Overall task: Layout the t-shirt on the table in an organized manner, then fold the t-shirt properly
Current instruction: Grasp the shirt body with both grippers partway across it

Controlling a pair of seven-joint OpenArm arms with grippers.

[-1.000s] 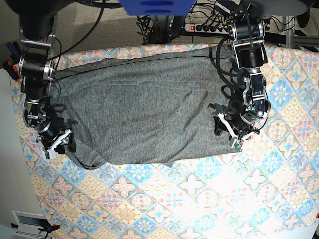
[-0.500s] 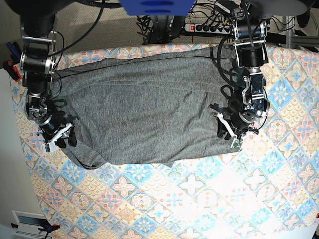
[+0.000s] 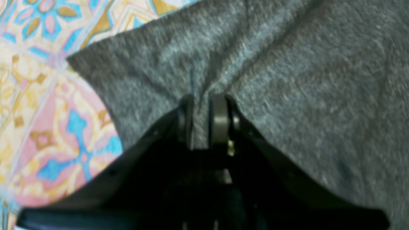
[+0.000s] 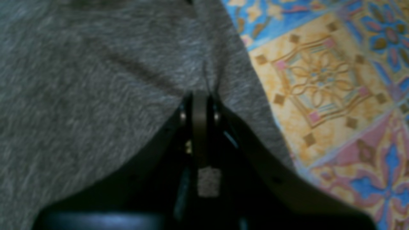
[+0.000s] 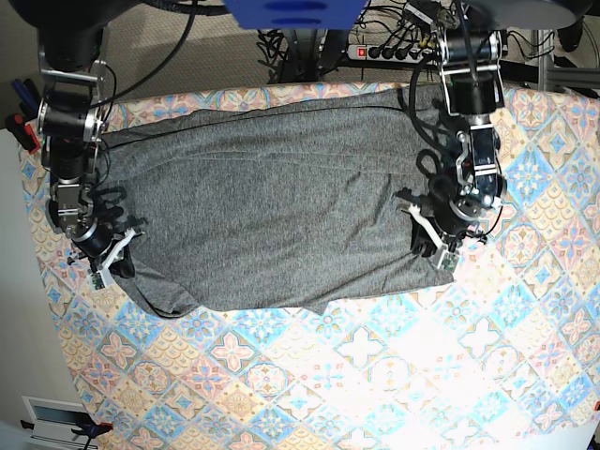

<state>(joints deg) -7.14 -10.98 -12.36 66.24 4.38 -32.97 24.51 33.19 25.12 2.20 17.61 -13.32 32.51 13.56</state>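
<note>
Base view shows the table (image 5: 394,375), its pastel tile print bare across the near half. The t-shirt (image 5: 272,216) lies spread over the far half, wide from side to side, with long creases along its far edge and a wavy near hem.

At the shirt's edge on this view's right, the left gripper (image 5: 433,246) sits low on the cloth; on the view's left, the right gripper (image 5: 111,265) sits at the opposite edge, near a corner.

Left wrist view: the jaws are closed on a pinched ridge of shirt (image 3: 287,80), a strip of grey knit visible between the two fingers (image 3: 219,118), with folds fanning out from the grip and table (image 3: 41,105) showing beside the cloth's corner.

Right wrist view: the jaws are pressed together at the shirt's (image 4: 80,95) edge, fine wrinkles radiating from the fingertips (image 4: 200,111), so they grip cloth too. Table (image 4: 335,89) lies just beside.
</note>
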